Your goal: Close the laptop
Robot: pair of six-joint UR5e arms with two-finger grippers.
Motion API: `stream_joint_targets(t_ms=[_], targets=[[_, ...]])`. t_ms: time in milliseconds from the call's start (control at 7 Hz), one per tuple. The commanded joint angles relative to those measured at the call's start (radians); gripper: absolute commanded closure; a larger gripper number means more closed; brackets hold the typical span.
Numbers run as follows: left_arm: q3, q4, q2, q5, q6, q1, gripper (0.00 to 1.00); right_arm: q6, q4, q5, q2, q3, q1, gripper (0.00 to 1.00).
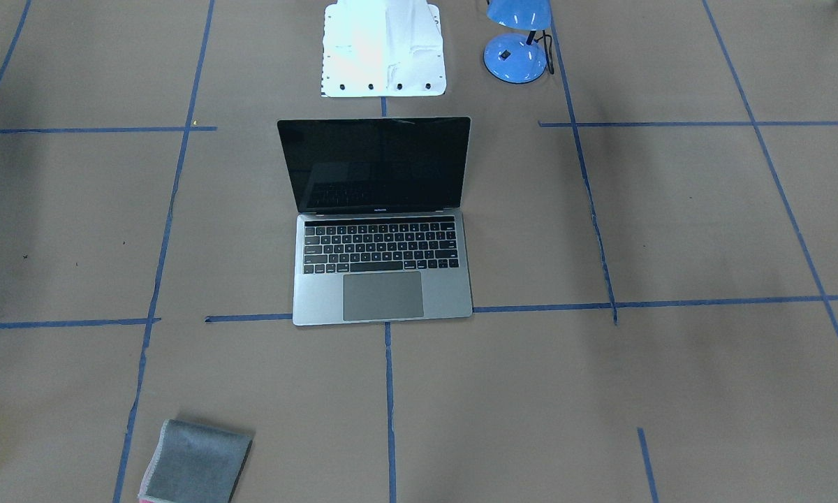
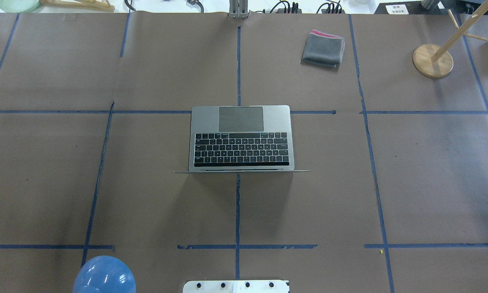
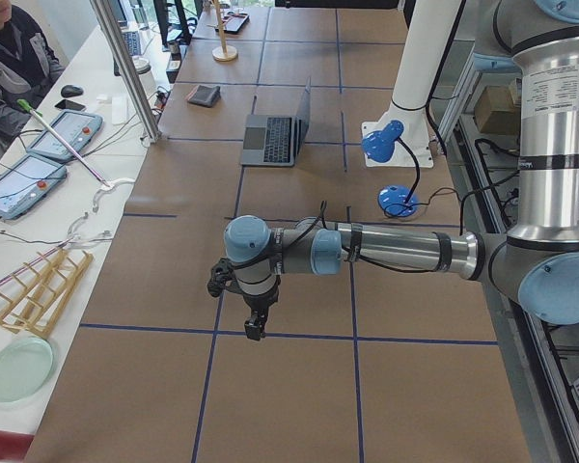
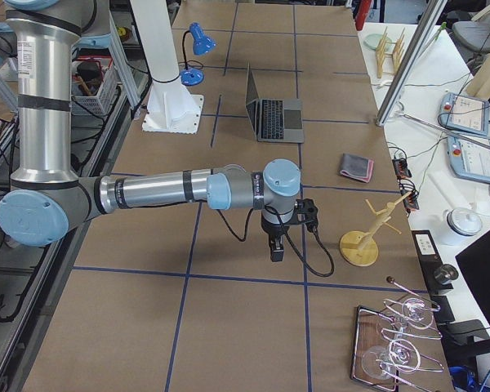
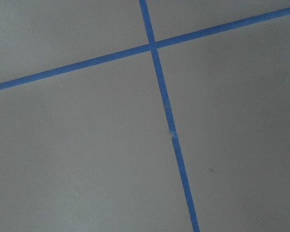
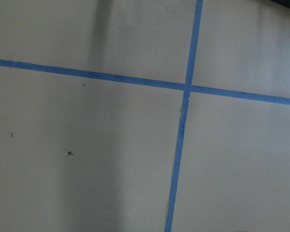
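Two arms hover well short of the laptop, open mid-table with its lid's back to the robot; I can't tell how wide the left claw or right claw stands, but I'd push the lid's top edge over gently.

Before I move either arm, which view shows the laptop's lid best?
Exterior front-facing: the laptop faces that camera, lid open, dark screen fully shown. Overhead shows the lid only as a thin edge. Both side views show it small, in profile, roughly upright. The wrist cameras show only the taped table.
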Motion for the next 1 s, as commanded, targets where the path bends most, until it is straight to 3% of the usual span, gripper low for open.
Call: stream_joint_targets(t_ms=[0, 286, 429, 571, 857], targets=[[-0.005, -0.002, 0.000, 0.000, -0.003, 0.003, 0.00, 0.002, 0.000, 0.000, 0.002, 0.002, 0.000, 0.00], [-0.048, -0.003, -0.008, 0.005, -0.003, 0.005, 0.00, 0.006, 0.029, 0.005, 0.009, 0.029, -0.002, 0.00], [-0.124, -0.015, -0.017, -0.003, -0.006, 0.008, 0.00, 0.041, 0.056, 0.052, 0.009, 0.034, -0.005, 0.00], [-0.135, -0.073, -0.046, 0.001, -0.008, 0.008, 0.00, 0.117, 0.125, 0.131, 0.009, 0.034, -0.033, 0.00], [-0.122, -0.098, -0.084, -0.043, -0.093, 0.015, 0.00, 0.384, 0.355, 0.137, 0.002, 0.031, -0.150, 0.00]])
